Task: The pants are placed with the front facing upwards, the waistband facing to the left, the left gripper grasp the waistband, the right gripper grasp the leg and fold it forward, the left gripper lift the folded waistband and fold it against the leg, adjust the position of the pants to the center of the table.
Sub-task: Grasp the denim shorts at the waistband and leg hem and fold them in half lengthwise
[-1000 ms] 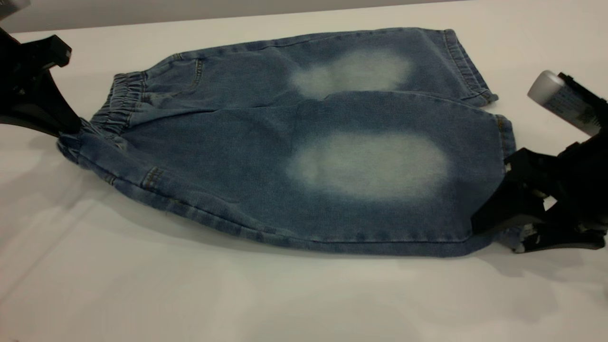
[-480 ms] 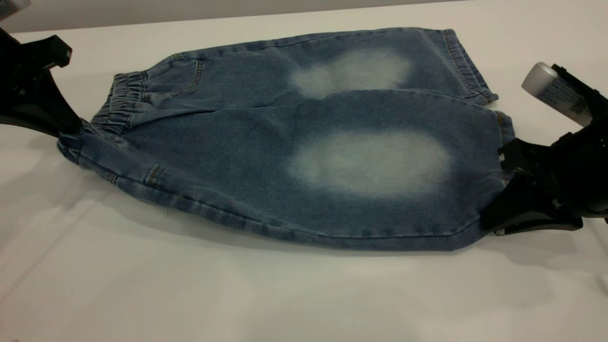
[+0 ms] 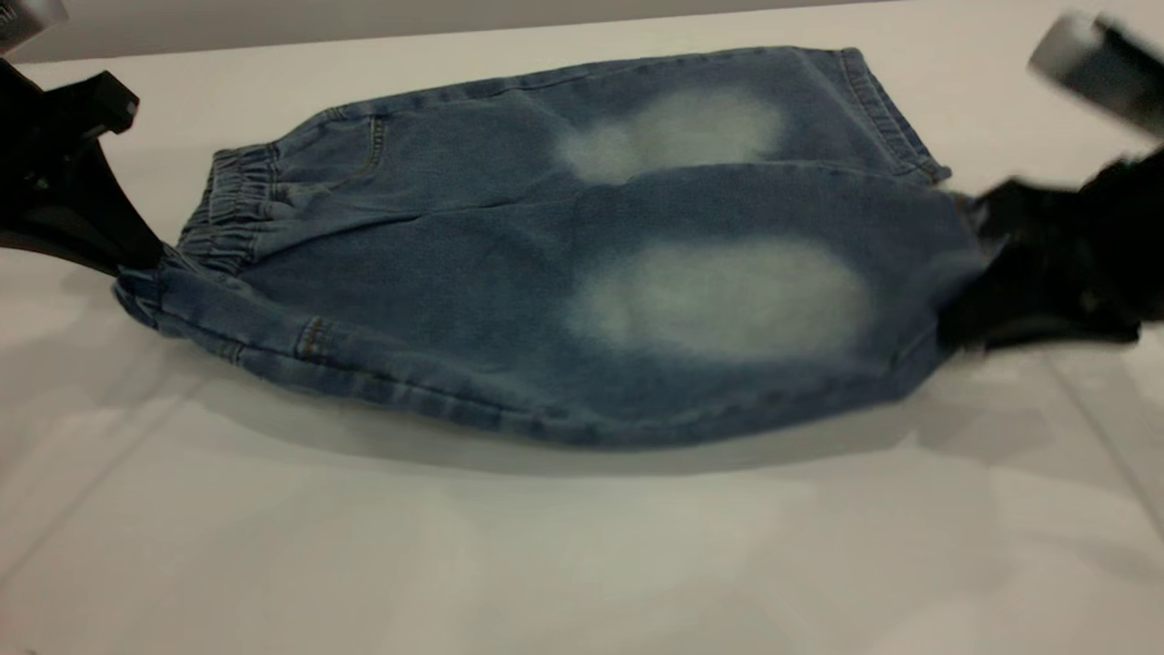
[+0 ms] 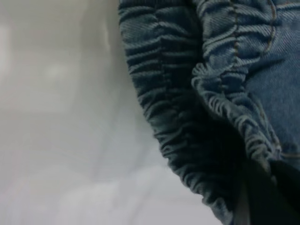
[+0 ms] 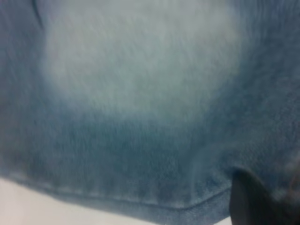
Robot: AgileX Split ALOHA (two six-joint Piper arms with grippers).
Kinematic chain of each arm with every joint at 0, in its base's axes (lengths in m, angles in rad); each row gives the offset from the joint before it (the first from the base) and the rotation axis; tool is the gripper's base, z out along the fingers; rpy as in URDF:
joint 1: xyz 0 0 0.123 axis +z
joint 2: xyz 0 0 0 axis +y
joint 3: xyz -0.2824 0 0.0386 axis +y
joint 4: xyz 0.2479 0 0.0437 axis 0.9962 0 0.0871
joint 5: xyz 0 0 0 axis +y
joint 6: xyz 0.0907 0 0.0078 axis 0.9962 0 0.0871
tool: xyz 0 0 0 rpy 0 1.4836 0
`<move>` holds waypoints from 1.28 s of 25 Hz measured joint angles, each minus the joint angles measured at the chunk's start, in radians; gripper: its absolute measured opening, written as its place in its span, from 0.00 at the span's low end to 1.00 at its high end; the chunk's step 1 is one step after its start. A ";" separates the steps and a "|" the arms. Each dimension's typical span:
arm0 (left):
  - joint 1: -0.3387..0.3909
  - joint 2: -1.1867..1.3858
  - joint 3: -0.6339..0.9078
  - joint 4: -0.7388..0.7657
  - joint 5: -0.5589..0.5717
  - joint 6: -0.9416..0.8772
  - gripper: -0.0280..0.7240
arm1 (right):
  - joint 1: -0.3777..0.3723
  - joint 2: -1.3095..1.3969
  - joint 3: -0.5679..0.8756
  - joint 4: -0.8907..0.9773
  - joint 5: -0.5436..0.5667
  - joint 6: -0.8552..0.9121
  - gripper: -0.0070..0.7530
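Note:
Blue denim pants (image 3: 546, 264) lie across the white table (image 3: 546, 564), with a pale faded oval on each leg. Their gathered waistband (image 3: 227, 205) is at the left. My left gripper (image 3: 136, 264) is shut on the waistband's near corner; in the left wrist view the ruffled waistband (image 4: 187, 117) runs down into the dark fingers (image 4: 267, 197). My right gripper (image 3: 964, 300) is shut on the near leg's hem and holds it raised off the table. In the right wrist view the leg (image 5: 140, 93) fills the picture, with one dark finger (image 5: 248, 201) on the cloth.
The far leg (image 3: 727, 118) lies flat toward the table's back edge. A dark shadow (image 3: 637, 459) runs under the lifted near side of the pants. Bare table stretches in front of the pants.
My right gripper has risen and moved back with the near leg's hem, so the near edge of the pants has lifted and pulled away from the front. The left gripper has stayed put.

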 joint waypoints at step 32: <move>0.000 -0.044 -0.149 -0.059 -0.180 -0.004 0.13 | 0.000 0.113 -0.463 -0.228 0.029 0.159 0.04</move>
